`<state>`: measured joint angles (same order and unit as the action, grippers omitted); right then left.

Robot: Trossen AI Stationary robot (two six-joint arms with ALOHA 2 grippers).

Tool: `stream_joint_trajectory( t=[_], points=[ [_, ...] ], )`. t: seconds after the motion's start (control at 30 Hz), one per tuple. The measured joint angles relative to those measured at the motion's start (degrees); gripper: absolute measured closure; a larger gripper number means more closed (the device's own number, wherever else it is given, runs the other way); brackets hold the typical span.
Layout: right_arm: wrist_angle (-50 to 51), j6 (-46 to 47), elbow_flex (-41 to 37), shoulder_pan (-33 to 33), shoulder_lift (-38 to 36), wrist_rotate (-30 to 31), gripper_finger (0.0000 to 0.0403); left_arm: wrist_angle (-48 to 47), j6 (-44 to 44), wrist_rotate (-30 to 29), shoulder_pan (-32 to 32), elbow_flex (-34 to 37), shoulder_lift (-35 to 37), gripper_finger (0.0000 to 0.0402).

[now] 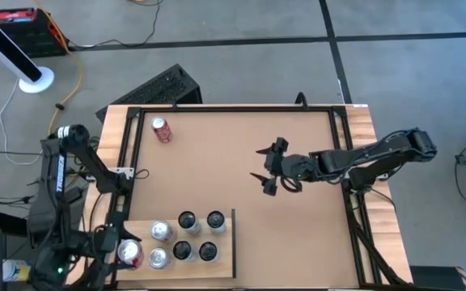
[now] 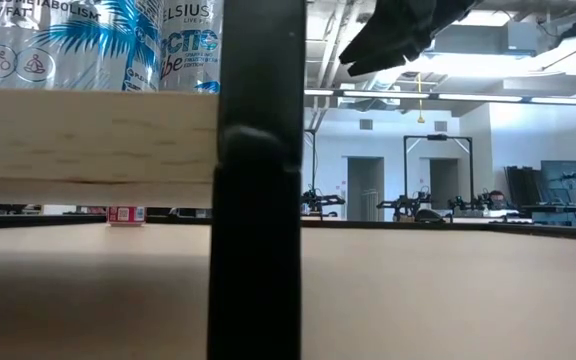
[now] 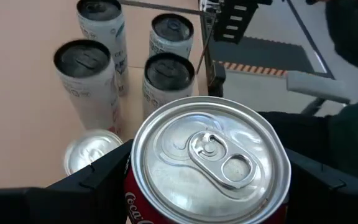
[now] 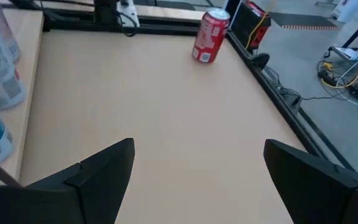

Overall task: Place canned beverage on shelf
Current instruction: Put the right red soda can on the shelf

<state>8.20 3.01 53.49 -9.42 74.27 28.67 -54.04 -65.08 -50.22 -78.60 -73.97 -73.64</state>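
Observation:
My left gripper (image 1: 128, 253) is shut on a red cola can (image 3: 210, 162) with a silver top, at the left end of the pale wood shelf (image 1: 217, 271) near the table's front. Several white cans (image 1: 187, 220) stand upright on the shelf, bottoms on the board, beside its black rail (image 1: 233, 242). In the low view the shelf (image 2: 88, 135) shows edge-on with cans (image 2: 88, 40) on top. A second red can (image 1: 162, 129) stands on the table at the far left. My right gripper (image 1: 269, 170) hangs open over the table's middle, holding nothing. My left gripper pinches the red can's side wall (image 3: 138, 205) just below the top rim, one finger (image 3: 98, 180) on each side. The fingers come from the table's left, slanting down. The can stays upright, top up; its bottom is hidden by the can itself.
Black frame rails (image 1: 342, 145) run along the table's edges. A wide bare stretch of brown tabletop (image 1: 217, 170) lies between the shelf and the far red can (image 4: 211, 35). Cables and equipment lie on the floor past the table's edges.

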Motion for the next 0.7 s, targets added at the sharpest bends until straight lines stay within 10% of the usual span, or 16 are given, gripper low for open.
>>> stream_joint_trajectory(
  t=[0.4,0.7],
  points=[
    [-1.39,0.19,0.00,-0.76,3.63,-0.07,0.0021,-10.19,-14.60,-1.11,-2.91,-0.02,-4.14,0.0120],
    [-1.52,-0.01,0.07,0.64,4.17,-0.29,0.0021,-14.74,-3.76,3.50,1.66,0.07,3.84,0.0120]
  ],
)
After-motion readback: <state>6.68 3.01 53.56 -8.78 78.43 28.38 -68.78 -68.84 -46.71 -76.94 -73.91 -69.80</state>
